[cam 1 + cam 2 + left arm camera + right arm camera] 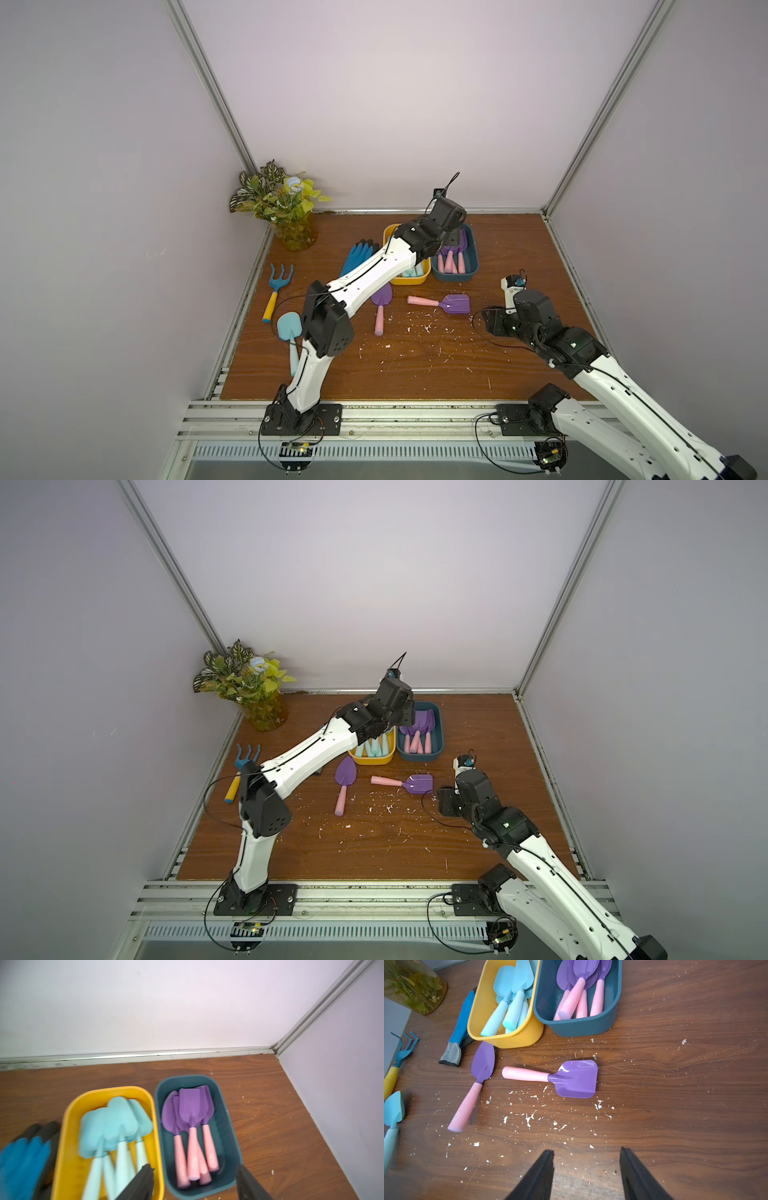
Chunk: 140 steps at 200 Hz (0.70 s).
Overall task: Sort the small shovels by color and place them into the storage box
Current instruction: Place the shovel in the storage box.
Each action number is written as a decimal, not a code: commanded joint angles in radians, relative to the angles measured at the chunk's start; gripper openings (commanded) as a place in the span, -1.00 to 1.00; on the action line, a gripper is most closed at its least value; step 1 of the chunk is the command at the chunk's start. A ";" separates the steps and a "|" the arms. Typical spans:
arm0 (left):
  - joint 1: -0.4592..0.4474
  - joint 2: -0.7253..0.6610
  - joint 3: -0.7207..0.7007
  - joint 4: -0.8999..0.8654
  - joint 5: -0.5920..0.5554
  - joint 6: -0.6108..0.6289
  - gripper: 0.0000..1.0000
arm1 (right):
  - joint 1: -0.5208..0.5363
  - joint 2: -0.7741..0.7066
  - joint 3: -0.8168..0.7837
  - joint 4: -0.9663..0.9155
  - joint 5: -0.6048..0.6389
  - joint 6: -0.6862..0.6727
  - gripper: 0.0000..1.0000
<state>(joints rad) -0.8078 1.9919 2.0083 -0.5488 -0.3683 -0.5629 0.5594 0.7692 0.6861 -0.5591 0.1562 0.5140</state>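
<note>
Your left gripper (193, 1166) hung over the dark blue box (225, 1122), and its jaws were wide apart with nothing in them. A few purple shovels (192, 1105) with pink handles lay in that box. The yellow box (68, 1126) sat just beside it and held the light blue shovels (116, 1120). Your right gripper (586, 1149) was over the brown table (675, 1105), and its jaws were wide apart too, holding nothing. Two more purple ones lay loose on the table: the square shovel (577, 1079) and the pointy shovel (483, 1064), its tip near the yellow box. One loose light blue shovel (288, 326) lay by your left arm, near the blue rake (277, 282)
</note>
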 commanded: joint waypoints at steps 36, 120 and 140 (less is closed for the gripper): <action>0.101 -0.338 -0.470 -0.145 -0.229 -0.110 0.34 | -0.002 0.077 0.035 0.120 -0.058 0.028 0.16; 0.428 -0.798 -1.077 -0.310 -0.071 -0.224 0.41 | -0.002 0.064 -0.038 0.239 -0.138 0.046 0.17; 0.499 -0.876 -1.168 -0.313 0.023 -0.219 0.41 | -0.002 0.058 -0.064 0.271 -0.160 0.047 0.17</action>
<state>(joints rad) -0.3725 1.1881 0.9154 -0.8139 -0.4667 -0.7654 0.5594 0.8444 0.6479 -0.3607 0.0422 0.5476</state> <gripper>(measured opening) 0.703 0.586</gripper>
